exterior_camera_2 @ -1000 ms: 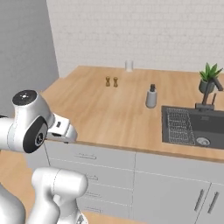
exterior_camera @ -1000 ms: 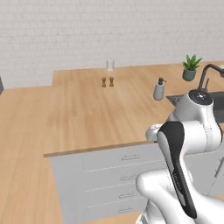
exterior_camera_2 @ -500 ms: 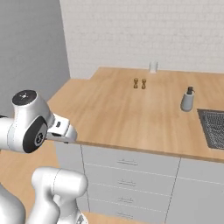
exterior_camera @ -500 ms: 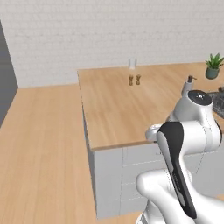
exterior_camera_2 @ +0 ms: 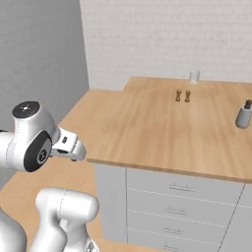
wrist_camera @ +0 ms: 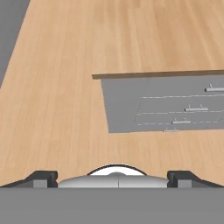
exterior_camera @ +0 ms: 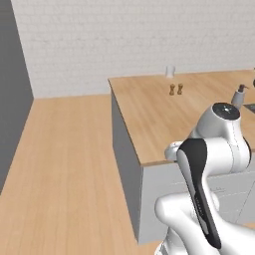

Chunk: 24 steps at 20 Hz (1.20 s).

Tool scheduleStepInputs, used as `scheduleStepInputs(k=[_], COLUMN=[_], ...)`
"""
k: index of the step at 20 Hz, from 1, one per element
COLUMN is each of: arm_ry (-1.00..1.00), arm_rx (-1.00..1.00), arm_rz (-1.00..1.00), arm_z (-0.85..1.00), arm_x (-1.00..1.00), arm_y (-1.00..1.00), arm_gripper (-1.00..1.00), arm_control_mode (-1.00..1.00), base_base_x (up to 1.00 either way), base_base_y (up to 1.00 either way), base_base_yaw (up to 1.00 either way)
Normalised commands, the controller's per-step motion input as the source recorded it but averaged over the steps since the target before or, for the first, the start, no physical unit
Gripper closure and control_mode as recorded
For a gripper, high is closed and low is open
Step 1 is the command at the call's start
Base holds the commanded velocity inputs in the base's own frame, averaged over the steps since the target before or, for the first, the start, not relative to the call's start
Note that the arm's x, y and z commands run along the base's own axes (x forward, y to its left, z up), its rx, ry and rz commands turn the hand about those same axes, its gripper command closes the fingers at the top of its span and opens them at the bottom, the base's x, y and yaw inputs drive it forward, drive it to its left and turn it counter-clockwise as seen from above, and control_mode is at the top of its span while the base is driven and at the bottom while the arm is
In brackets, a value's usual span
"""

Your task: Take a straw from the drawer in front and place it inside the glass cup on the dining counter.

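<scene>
The glass cup (exterior_camera: 170, 71) is seen upright at the far edge of the dining counter (exterior_camera: 149, 119), well beyond the gripper (wrist_camera: 112, 177); drawers are shut.
</scene>
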Motion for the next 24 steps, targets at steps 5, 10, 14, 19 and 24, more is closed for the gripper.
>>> scheduleStepInputs(k=[5, 10, 14, 19, 24], arm_ry=[0.00, 0.00, -0.04, -0.17, -0.09], arm_rx=[0.00, 0.00, 0.00, 0.24, 0.42], arm_rz=[0.00, 0.00, 0.00, -0.19, -0.34], arm_z=[0.00, 0.00, 0.02, 0.09, -0.01], arm_x=[0.00, 0.00, 0.00, 0.08, 0.00], arm_y=[0.00, 0.00, 0.00, -0.59, -1.00], arm_gripper=[-1.00, -1.00, -1.00, -1.00, -1.00], arm_control_mode=[1.00, 1.00, -1.00, -1.00, -1.00], base_base_x=[0.01, 0.02, 0.00, 0.00, 0.00], base_base_y=[0.42, 0.47, 0.19, 0.00, 0.00], base_base_yaw=[0.02, 0.00, 0.00, 0.00, 0.00])
